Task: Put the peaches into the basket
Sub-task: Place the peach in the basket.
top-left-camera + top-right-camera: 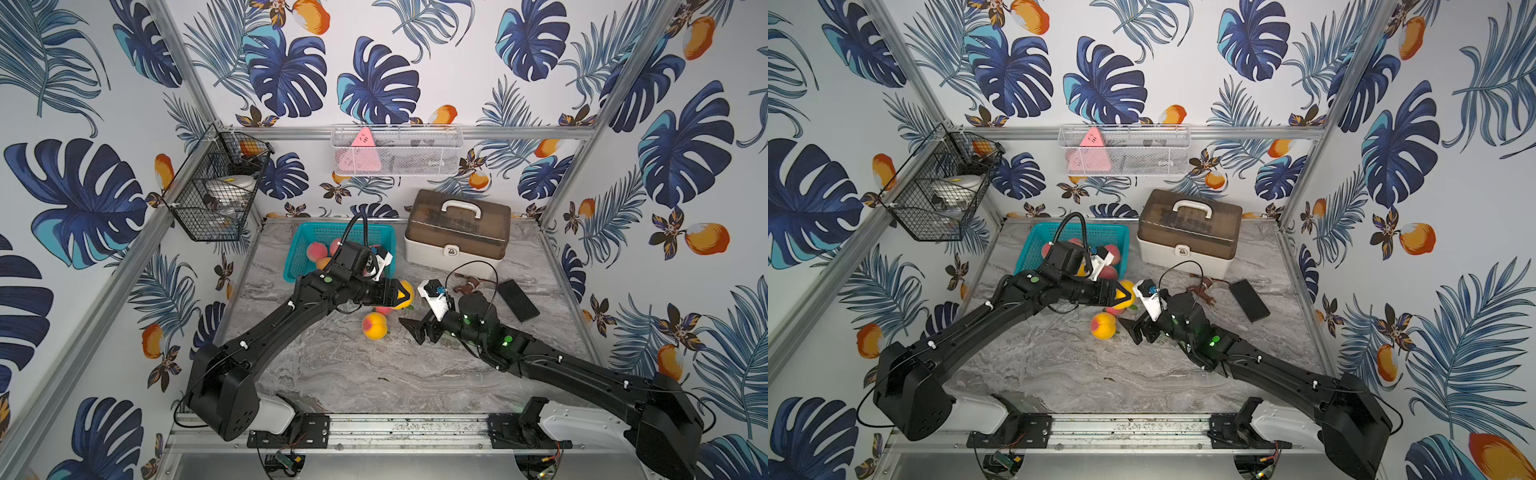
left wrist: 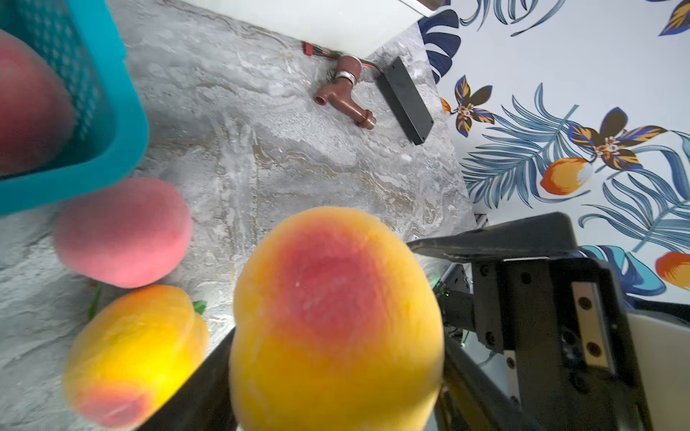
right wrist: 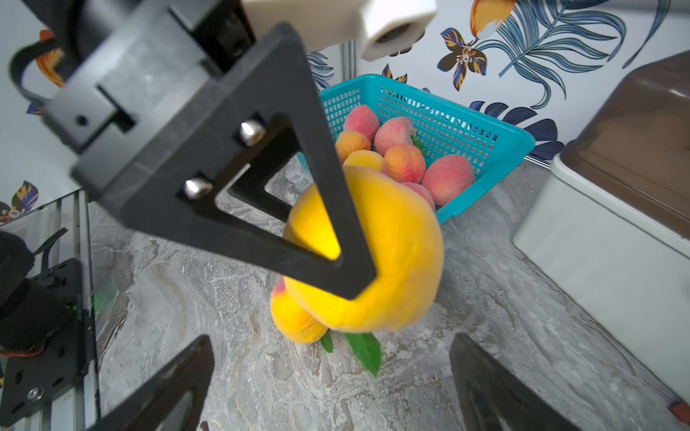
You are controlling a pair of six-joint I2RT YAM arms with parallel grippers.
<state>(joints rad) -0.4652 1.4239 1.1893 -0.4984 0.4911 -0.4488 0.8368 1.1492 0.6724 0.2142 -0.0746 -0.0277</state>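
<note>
- Currently the left claw [image 1: 402,296] is clenched on a yellow peach [image 2: 336,317], held clear of the desk [image 1: 353,374] near the teal basket [image 3: 466,130].
- Right claw [image 1: 417,329] hangs released and empty beside a pink peach [image 2: 123,231] and an orange peach [image 1: 375,326] lying loose.
- Several peaches [image 3: 448,179] lie inside the basket.

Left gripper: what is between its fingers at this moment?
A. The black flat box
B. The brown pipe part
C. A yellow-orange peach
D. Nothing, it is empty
C: the left gripper is shut on a yellow-orange peach. In the right wrist view one of its black fingers lies across the fruit, and the left wrist view shows the same fruit clamped from both sides.
</note>
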